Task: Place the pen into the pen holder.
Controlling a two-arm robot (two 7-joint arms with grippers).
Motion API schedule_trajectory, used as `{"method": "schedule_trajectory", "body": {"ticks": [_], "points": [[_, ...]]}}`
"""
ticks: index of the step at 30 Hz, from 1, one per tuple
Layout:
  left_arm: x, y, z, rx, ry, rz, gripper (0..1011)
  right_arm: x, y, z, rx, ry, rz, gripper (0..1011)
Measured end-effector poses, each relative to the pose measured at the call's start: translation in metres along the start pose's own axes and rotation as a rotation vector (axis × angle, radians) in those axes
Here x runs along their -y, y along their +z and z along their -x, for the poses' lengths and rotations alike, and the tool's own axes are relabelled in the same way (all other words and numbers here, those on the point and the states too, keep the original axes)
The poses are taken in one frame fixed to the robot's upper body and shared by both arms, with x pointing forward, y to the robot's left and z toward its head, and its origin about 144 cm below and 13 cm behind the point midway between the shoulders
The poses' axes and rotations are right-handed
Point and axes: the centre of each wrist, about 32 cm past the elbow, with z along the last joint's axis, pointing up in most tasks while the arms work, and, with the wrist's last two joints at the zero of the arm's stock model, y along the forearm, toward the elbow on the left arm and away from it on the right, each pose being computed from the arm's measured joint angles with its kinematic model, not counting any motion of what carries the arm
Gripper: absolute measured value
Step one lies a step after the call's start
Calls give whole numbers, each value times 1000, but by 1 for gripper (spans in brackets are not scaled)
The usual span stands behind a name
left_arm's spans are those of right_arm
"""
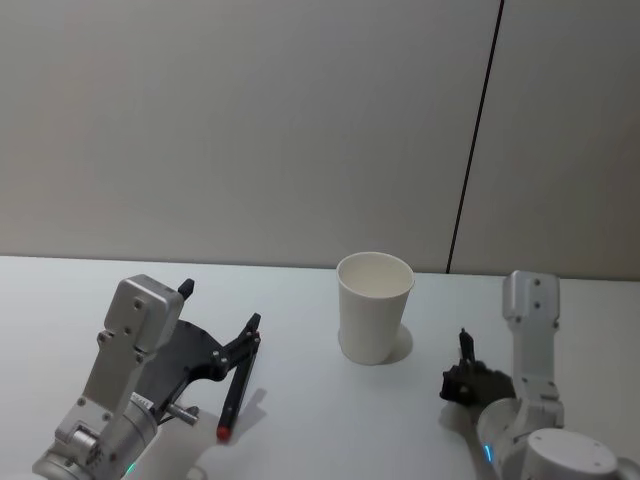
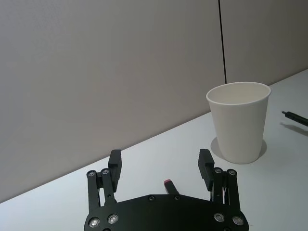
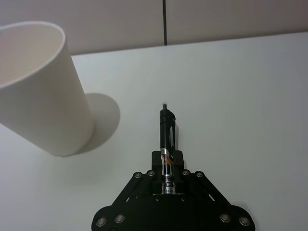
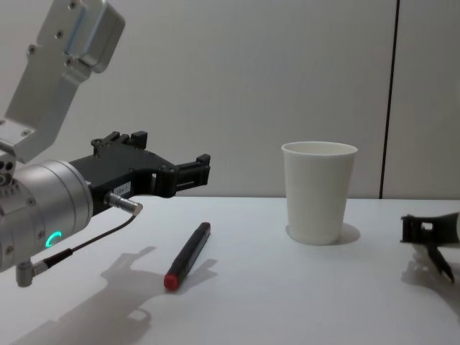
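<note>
Holding the left gripper [image 1: 220,306] low over the red-tipped pen [image 1: 235,390] lying flat on the counter [image 1: 300,440] at left, fingers spread wide. Clamping a black pen [image 3: 167,127] in the right gripper [image 3: 167,156] fingers, near right. Between them, farther back, standing upright: the pen holder [image 1: 374,310].

no legible text in any view. pen [image 3: 166,129] gripped in the right hand [image 3: 167,157] has small print on its barrel, too fine to read.
</note>
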Motion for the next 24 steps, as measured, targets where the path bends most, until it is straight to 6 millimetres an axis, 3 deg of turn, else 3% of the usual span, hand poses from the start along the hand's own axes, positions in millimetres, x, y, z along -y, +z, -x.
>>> {"method": "schedule_trajectory", "body": {"ticks": [24], "points": [[0, 0, 0, 0, 0, 0, 1002, -7, 8, -29, -86, 97, -364, 134]]}}
